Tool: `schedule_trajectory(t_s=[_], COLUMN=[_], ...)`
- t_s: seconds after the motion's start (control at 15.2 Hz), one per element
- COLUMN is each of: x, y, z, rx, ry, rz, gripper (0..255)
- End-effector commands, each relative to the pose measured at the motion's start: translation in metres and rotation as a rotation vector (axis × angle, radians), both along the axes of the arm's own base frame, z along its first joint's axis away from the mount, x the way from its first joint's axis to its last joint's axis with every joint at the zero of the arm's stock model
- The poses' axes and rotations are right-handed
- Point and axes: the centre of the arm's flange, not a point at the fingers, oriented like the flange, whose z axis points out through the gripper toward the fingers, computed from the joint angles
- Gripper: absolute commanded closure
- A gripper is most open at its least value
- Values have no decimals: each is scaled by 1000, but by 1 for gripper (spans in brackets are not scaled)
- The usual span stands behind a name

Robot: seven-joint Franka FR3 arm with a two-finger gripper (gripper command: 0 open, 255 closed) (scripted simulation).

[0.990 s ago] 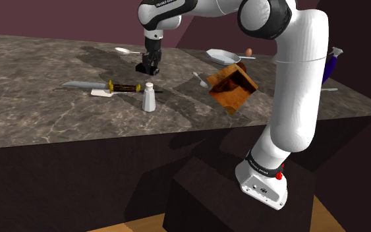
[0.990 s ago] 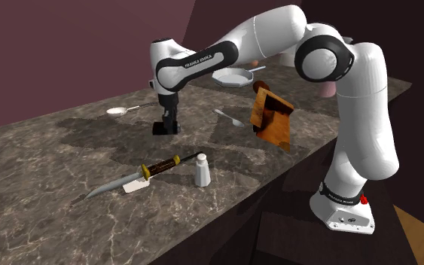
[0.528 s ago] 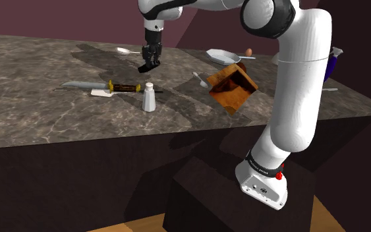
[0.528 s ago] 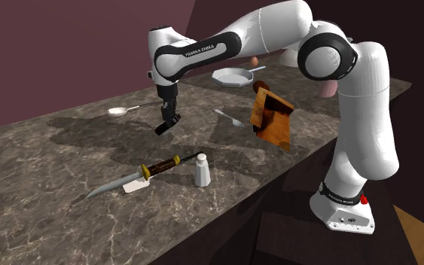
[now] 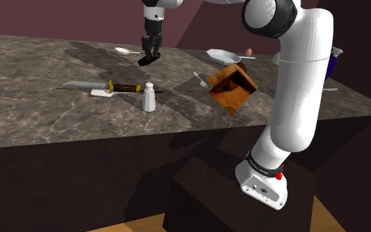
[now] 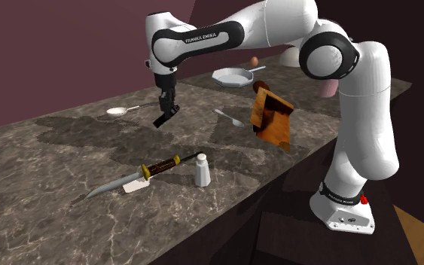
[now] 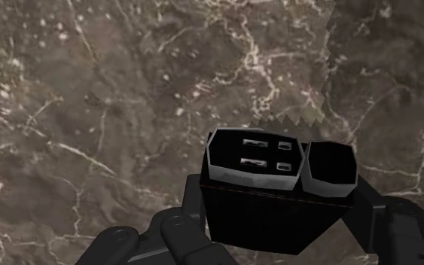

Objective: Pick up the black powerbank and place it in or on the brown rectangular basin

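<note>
Powerbank (image 7: 254, 197) clamped between fingers of tool (image 5: 148, 57), held clear above desk (image 5: 39, 99), well apart from brown basin (image 5: 232, 92); height likely meant for carrying across to basin, which sits tilted near desk edge.

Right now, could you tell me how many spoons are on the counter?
2: one spoon near the gripper, another spoon beside the brown basin; the arm may hide others.
</note>
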Motion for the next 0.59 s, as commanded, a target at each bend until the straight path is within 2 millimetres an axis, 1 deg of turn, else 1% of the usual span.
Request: schedule_trajectory(t_s=[0.0,0.53], x=[-1,-1], y=[-1,-1], z=[12,55], rx=[0,0], ry=[0,0], rz=[0,0], gripper=[255,255])
